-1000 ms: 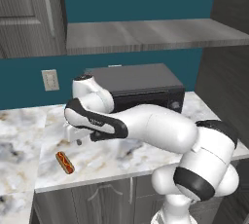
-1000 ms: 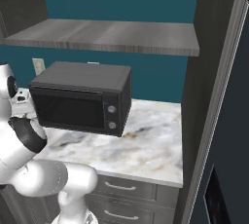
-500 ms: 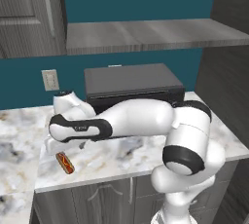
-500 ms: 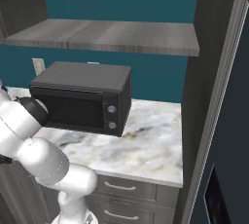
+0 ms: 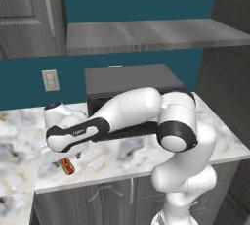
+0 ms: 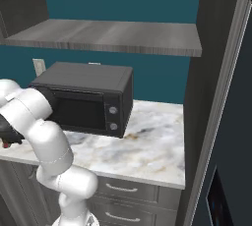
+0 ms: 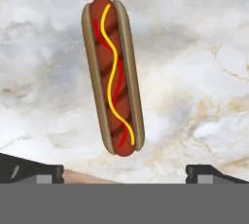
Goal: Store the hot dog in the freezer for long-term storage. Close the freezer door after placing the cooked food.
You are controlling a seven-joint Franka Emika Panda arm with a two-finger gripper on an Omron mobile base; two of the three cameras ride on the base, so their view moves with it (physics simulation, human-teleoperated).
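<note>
Hot dog lies flat on the marble counter, near the front edge in the left base view, in front and to the left of the black microwave. In the hand view its long axis runs nearly top to bottom, the top end tilted slightly left; yellow and red squiggles run along the sausage. Gripper hangs above it, jaws spread wide, the two dark tips at either side of the bottom edge, hot dog's lower end between them, not touching. Small dark lettering on the arm's forearm band, too small to read. Wall outlet behind the counter.
</note>
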